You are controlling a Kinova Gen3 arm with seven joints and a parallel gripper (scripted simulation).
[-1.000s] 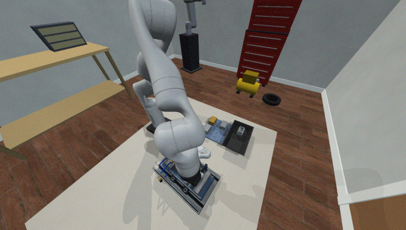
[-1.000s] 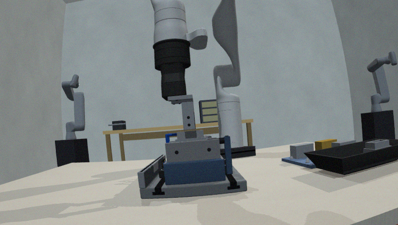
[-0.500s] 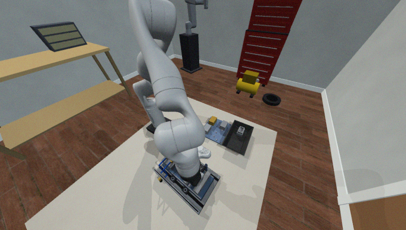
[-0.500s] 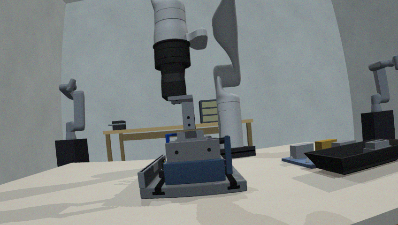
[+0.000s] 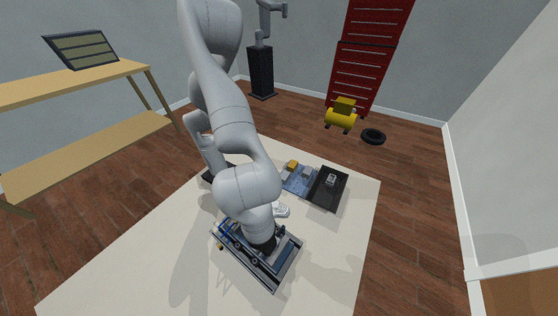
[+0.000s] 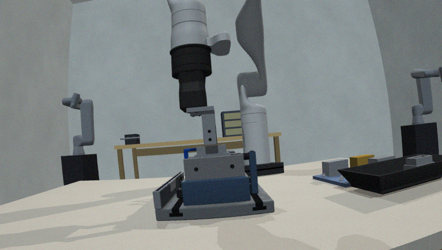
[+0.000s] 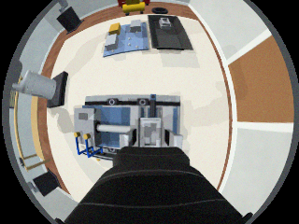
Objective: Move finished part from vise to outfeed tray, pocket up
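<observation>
The vise (image 6: 213, 184) stands on the table, with grey jaws on a blue body and a grey base; it also shows in the top view (image 5: 258, 250) and the wrist view (image 7: 133, 126). The grey finished part (image 6: 211, 149) sticks up a little between the jaws. My gripper (image 6: 209, 142) points straight down over it. The gripper is open, and its fingertips reach down to the part's top. In the top view the arm hides the gripper and the part. The black outfeed tray (image 6: 392, 173) lies to the right (image 5: 327, 187) (image 7: 170, 32).
A small grey block (image 6: 418, 159) lies in the tray. A blue fixture plate (image 5: 298, 178) with a yellow block (image 5: 291, 165) and grey blocks sits beside the tray. The arm's base (image 6: 255, 136) stands behind the vise. A blue handle (image 6: 189, 151) projects at the vise's left.
</observation>
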